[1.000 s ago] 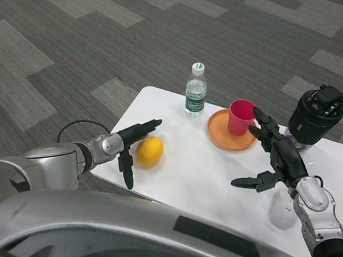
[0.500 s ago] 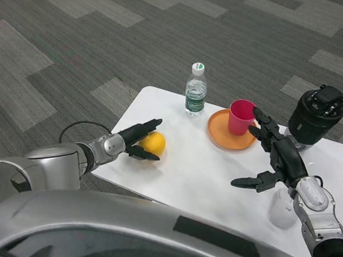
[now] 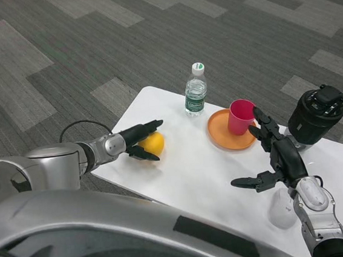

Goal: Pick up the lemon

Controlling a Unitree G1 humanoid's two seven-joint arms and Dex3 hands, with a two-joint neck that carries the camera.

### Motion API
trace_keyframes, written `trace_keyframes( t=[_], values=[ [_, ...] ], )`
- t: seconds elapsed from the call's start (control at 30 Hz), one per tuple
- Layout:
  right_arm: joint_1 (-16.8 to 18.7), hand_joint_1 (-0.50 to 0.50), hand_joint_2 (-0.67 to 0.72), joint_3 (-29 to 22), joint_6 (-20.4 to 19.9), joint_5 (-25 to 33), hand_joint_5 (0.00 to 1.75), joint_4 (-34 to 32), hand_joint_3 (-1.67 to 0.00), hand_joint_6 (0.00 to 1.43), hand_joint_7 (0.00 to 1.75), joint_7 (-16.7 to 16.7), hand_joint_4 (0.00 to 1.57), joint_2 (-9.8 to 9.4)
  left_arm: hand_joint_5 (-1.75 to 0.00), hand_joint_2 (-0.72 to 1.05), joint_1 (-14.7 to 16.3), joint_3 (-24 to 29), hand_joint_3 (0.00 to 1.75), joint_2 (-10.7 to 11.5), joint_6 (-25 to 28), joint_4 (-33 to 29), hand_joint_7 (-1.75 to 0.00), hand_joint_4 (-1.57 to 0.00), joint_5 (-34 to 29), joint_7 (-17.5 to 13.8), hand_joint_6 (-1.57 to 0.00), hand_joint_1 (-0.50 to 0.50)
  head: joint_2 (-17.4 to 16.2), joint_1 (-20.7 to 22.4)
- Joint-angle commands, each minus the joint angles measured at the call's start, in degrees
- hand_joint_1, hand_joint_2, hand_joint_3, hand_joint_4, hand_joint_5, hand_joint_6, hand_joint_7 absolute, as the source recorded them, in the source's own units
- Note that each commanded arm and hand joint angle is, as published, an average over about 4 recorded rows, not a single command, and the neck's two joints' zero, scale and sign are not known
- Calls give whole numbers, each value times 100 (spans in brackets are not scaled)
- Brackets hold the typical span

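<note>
Lemon [image 3: 152, 143]: one, near left edge of white table [image 3: 201, 180], sitting between fingers of left hand [image 3: 137, 141]. Left hand: fingers clamped on lemon, one above, one below. Right hand [image 3: 276, 158]: raised over right part of table, fingers apart, holding nothing. Water bottle [image 3: 196, 91]: one, upright, at far edge. Orange plate [image 3: 222, 134]: one, beside bottle. Pink cup [image 3: 241, 116]: one, standing on plate. Black cylindrical device [image 3: 316, 116]: one, at right edge.
</note>
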Motion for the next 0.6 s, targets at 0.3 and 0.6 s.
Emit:
trace_keyframes(
  t=[0.3,0.6],
  values=[
    [-72,-4,1,-17,12,28,48,-4,-40,0,0,2,0,-25,-59,96,-112,-14,9,37,745,-134,-7,-27,727,-468,-5,50,-3,5],
    [-63,-4,-2,-17,12,28,48,-15,-40,0,0,2,0,-25,-108,96,-165,115,9,46,853,-172,-26,-69,1015,-839,-20,50,-6,1]
  ],
)
